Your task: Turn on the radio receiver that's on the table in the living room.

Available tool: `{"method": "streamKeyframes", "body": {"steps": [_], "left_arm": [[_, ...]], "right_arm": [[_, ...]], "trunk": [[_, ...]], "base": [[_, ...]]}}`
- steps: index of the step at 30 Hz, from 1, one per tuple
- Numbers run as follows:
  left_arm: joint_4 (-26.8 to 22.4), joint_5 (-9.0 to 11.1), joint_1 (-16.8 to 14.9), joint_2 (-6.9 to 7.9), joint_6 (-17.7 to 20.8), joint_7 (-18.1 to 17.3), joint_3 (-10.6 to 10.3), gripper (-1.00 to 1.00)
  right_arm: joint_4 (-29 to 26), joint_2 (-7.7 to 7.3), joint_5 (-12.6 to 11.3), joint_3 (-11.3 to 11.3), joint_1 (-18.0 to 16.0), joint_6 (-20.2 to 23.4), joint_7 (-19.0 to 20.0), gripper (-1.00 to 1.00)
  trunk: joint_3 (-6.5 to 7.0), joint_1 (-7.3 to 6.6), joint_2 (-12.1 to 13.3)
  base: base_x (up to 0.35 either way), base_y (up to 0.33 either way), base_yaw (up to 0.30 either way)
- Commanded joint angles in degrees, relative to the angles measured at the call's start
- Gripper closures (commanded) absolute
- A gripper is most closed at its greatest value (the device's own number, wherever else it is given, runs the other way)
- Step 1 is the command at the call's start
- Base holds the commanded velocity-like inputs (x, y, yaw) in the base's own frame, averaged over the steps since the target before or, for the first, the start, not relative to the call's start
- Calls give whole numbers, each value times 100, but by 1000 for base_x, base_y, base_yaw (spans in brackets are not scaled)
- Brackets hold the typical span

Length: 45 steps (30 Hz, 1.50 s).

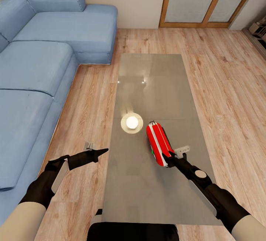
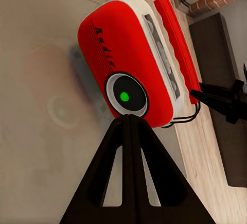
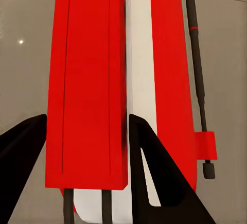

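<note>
The red radio receiver (image 1: pixel 158 143) with its white band is held up just above the glossy grey table (image 1: pixel 155 82), near the right side. Its round dial face (image 2: pixel 126 95) shows a green spot in the middle and faces my left gripper (image 2: pixel 131 121). That gripper (image 1: pixel 105 150) is shut and empty, hovering at the table's left edge and pointing at the dial, well apart from it. My right gripper (image 1: pixel 169 156) is at the radio's near end. Its fingers (image 3: pixel 149 157) press both sides of the broad red handle band (image 3: pixel 85 80).
A pale round disc (image 1: pixel 132 122) lies on the table just left of the radio. The blue sofa (image 1: pixel 37 67) runs along the left, with wood floor between it and the table. Glass doors (image 1: pixel 207 0) stand at the back. A dark cabinet sits by the far right wall.
</note>
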Motion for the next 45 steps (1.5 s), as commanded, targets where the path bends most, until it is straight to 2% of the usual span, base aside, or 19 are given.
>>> {"method": "streamKeyframes", "body": {"steps": [1,6,11,14,23,29,45], "left_arm": [[0,0,0,0,0,0,1,100],[0,0,0,0,0,0,-2,100],[0,0,0,-3,0,0,-3,100],[0,0,0,-3,0,0,-3,100],[0,0,0,-7,0,0,-3,100],[0,0,0,-9,0,0,-3,100],[0,0,0,-9,0,0,-3,100]], "right_arm": [[-3,0,2,-1,-1,0,-1,100],[0,0,-15,-5,-1,-3,21,100],[7,-1,-48,-36,-1,-8,519,100],[9,0,-50,-43,-1,-9,591,100],[15,0,-44,-54,-1,-9,622,100],[444,0,-42,-34,-1,-255,658,100],[485,-1,-42,-29,-1,-301,693,100]], "trunk": [[0,0,-1],[0,0,-1],[0,0,-1],[0,0,-1],[0,0,-1],[0,0,-1],[0,0,-1]], "base": [[0,0,0],[0,0,0],[0,0,0],[0,0,0],[0,0,0],[0,0,0],[0,0,0]]}}
